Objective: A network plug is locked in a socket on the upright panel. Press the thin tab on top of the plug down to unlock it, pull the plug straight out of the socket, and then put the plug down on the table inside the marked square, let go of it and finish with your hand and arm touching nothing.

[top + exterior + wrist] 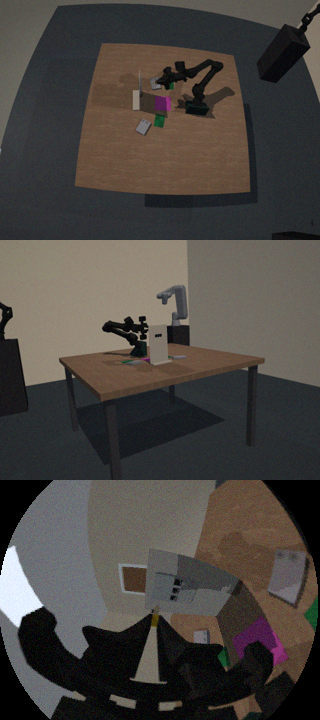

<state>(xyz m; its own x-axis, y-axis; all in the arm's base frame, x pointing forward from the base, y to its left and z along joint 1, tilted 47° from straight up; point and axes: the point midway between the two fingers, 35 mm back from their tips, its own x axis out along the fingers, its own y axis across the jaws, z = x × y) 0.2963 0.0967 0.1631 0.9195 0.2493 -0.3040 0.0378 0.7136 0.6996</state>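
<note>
The upright panel stands on the table; its face shows dark socket openings in the wrist view. My gripper is shut on the plug, whose small yellow and pale end shows at the fingertips. The plug is out of the socket, with a gap to the panel, high above the table. The magenta square lies on the table, partly in the panel's shadow. Most of the plug and its tab are hidden by the fingers.
One grey box lies below the gripper and another grey box lies on the magenta square's other side. Green squares lie on both sides of the magenta square. The panel's pale base stands on the table.
</note>
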